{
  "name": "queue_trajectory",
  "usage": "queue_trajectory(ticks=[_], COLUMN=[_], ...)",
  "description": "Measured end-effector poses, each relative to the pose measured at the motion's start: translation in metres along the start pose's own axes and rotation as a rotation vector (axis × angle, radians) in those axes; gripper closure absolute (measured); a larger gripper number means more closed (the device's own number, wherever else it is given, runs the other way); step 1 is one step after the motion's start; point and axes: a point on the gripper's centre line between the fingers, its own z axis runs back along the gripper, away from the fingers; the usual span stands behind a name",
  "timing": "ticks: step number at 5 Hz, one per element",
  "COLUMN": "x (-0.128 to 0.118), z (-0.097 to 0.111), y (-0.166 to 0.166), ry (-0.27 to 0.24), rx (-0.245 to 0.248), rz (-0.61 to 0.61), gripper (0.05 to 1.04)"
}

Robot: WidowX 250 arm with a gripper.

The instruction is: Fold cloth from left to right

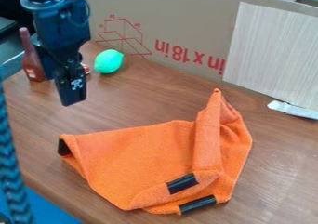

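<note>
An orange cloth [142,158] lies on the brown table, its right part bunched and folded over itself, with a raised peak at the upper right. Black patches mark its left corner and two spots along the lower right edge. The gripper [73,100] hangs at the upper left, above and behind the cloth's left corner, apart from it. Whether its fingers are open or shut cannot be told.
Behind the arm stands a reddish-brown bottle [31,58], with a green egg-shaped object [109,61] to its right. A cardboard box [180,14] and a light wood-grain panel [273,56] line the back. A white wrapper [292,109] lies at right.
</note>
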Motion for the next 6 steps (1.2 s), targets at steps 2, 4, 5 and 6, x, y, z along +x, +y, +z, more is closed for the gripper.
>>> queue_trajectory(ticks=[2,4,5,6], x=[-0.018,-0.043,-0.052,-0.061], z=[-0.013,-0.036,-0.061,-0.086], y=[0.010,0.023,0.031,0.038], ry=[-0.056,-0.198,-0.260,-0.336], rx=[-0.070,-0.090,-0.100,-0.160], rz=[-0.064,-0.179,-0.270,-0.356], gripper=[0.084,0.084,0.084,0.084])
